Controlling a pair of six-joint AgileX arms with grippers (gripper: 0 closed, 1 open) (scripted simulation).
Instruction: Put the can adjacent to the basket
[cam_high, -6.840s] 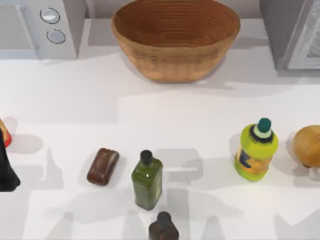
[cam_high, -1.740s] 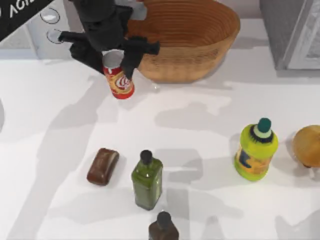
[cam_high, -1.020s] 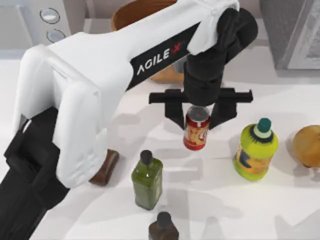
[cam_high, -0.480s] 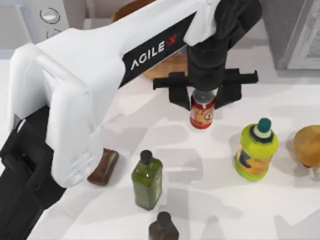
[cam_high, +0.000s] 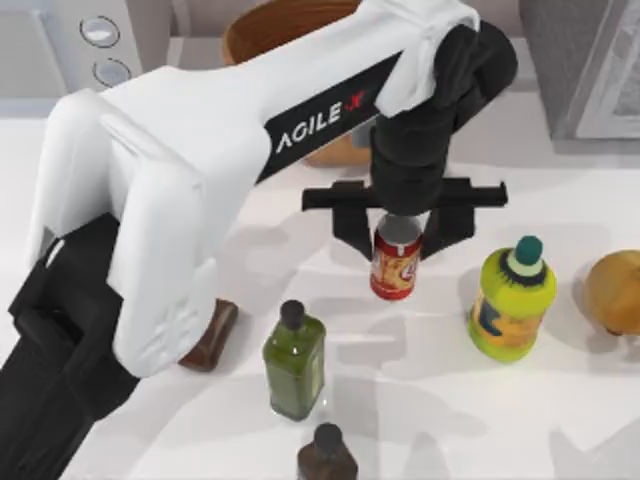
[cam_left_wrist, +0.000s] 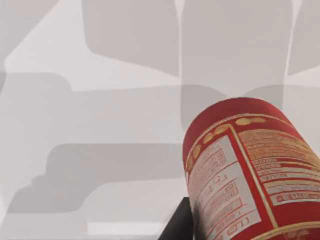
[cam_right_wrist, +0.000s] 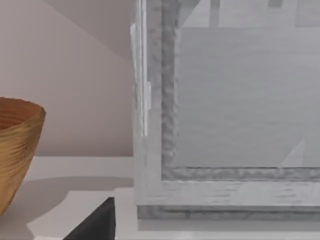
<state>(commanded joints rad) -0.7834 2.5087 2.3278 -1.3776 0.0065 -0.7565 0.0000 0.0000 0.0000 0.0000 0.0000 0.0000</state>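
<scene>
While the left pincer (cam_high: 403, 238) stays out of it no longer, clamped on the can (cam_high: 394, 262), the top view puts that can mid-table, near the yellow-green bottle (cam_high: 511, 299) and well apart from the basket (cam_high: 262, 22). Carrying looks under way; setting down is left. From the left wrist, the can (cam_left_wrist: 248, 170) hangs over bare white table (cam_left_wrist: 100, 115). The right wrist view offers basket (cam_right_wrist: 15, 145), grey cabinet (cam_right_wrist: 225, 100), pinkish wall (cam_right_wrist: 75, 75).
</scene>
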